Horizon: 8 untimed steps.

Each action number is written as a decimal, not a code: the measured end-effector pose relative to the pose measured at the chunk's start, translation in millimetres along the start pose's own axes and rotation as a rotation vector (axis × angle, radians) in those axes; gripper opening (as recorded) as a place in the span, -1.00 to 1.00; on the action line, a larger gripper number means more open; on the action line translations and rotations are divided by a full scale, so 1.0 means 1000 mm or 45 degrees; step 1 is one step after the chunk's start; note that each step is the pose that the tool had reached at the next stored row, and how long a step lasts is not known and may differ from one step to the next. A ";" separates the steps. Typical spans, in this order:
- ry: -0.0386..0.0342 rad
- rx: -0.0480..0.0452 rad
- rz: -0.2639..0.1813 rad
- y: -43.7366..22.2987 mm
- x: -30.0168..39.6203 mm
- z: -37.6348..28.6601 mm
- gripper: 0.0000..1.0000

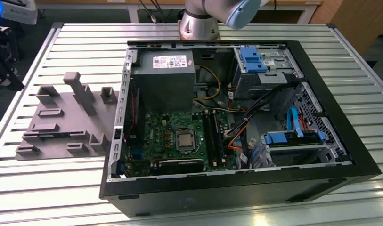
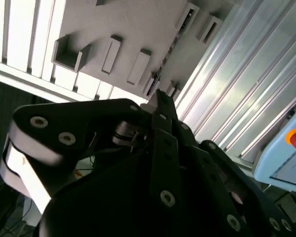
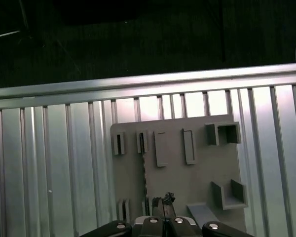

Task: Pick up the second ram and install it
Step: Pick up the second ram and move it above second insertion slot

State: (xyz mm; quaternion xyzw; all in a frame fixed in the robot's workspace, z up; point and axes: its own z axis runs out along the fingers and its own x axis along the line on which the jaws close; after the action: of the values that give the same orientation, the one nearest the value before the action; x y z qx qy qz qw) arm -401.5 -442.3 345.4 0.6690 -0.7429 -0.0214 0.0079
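Note:
The second ram [image 3: 143, 173] stands on edge in a slot of the grey holder plate [image 3: 197, 173], so it reads as a thin dark line; it also shows in the second wrist view [image 2: 170, 48]. My gripper [image 3: 163, 200] hangs above the holder. Its fingertips are pressed together with nothing between them, just beside the near end of the stick. The second wrist view shows the same gripper [image 2: 159, 96] with its black linkages meeting at a point over the plate. The holder [image 1: 59, 122] lies on the slatted table at the exterior view's left.
An open black computer case [image 1: 241, 188] fills the table's middle, with the green motherboard [image 1: 178, 136], black memory slot rails [image 1: 213, 136], power supply [image 1: 163, 80] and blue drive clips [image 1: 251, 59]. The arm's base [image 1: 200, 21] stands behind the case. The table edge [image 3: 138, 84] runs past the holder.

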 end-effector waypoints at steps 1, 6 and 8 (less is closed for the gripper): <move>0.0000 0.000 0.000 0.0000 0.0000 0.0000 -0.77; 0.0001 0.000 0.000 -0.0001 0.0000 0.0003 -0.29; -0.0001 0.001 0.000 0.0001 0.0003 0.0023 -0.18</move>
State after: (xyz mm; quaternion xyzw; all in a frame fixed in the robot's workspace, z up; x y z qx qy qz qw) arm -401.8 -442.6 343.1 0.6691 -0.7429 -0.0212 0.0077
